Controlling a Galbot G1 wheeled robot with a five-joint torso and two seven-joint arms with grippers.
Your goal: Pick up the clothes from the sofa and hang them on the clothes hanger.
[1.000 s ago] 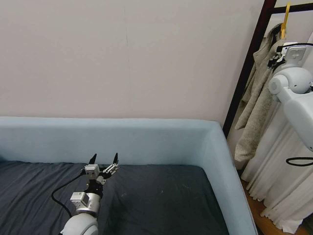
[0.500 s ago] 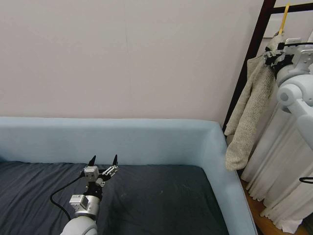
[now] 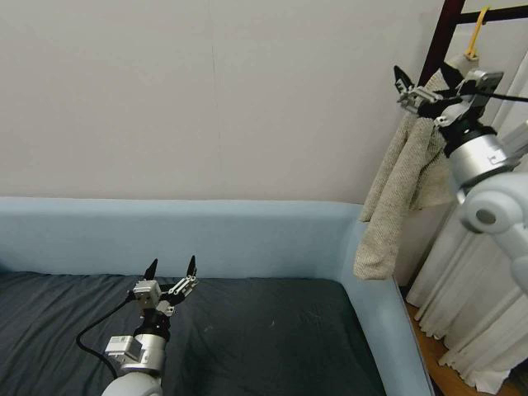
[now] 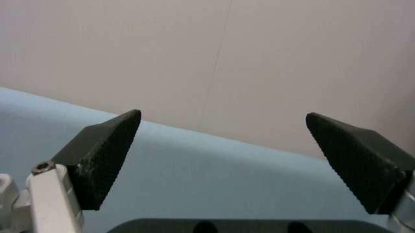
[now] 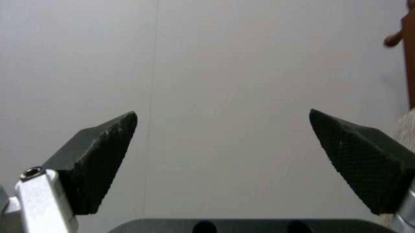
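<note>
A beige knit sweater [image 3: 403,191] hangs on a yellow hanger [image 3: 473,39] from the dark rack [image 3: 435,51] at the right. My right gripper [image 3: 424,83] is raised in front of the sweater's shoulder, open, with nothing between its fingers. The sweater's body drapes down and to the left under that arm. In the right wrist view the open gripper [image 5: 224,160] faces the bare wall, with a strip of sweater [image 5: 408,122] at the edge. My left gripper [image 3: 171,269] stands open just above the dark sofa seat [image 3: 272,338]; in the left wrist view the gripper [image 4: 224,160] holds nothing.
The sofa's light blue backrest [image 3: 247,231] runs across the view and turns into an arm at the right [image 3: 388,330]. White curtains [image 3: 474,330] hang behind the rack, over a wooden floor [image 3: 445,375]. The wall behind is plain.
My right arm has swung left and turned its gripper towards the wall; the sweater's hanging body has shifted left with it. The left gripper has barely moved.
</note>
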